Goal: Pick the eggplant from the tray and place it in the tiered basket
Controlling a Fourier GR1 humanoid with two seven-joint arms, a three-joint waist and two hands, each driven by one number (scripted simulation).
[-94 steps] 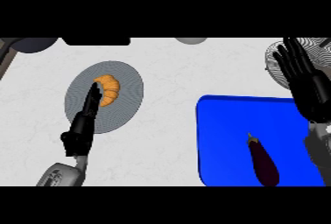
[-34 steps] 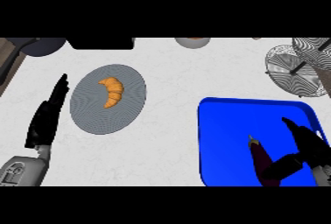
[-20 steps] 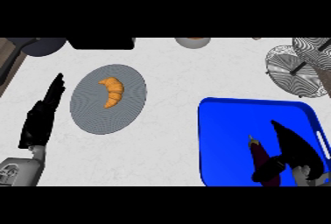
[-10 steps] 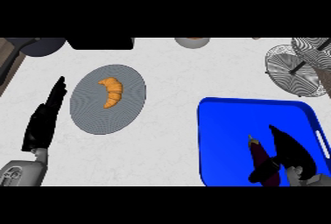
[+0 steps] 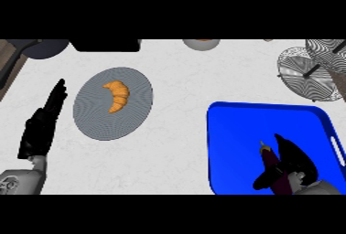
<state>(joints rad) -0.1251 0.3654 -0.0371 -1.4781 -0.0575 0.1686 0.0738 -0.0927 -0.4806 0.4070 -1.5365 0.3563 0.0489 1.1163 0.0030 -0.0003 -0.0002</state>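
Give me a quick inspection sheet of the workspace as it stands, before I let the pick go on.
Surface: white marbled counter.
Job's things: eggplant lies on the blue tray at lower right; tiered basket of wire stands at upper right, with nothing seen in it.
Clutter: croissant on a grey plate; dark items cut off by the top edge, cannot tell what they are.
Hands: right hand over the tray, fingers and thumb spread about the eggplant, not yet closed on it; left hand open, resting left of the plate.
Cables: nothing seen.
Surroundings: a wooden strip at the upper left corner.
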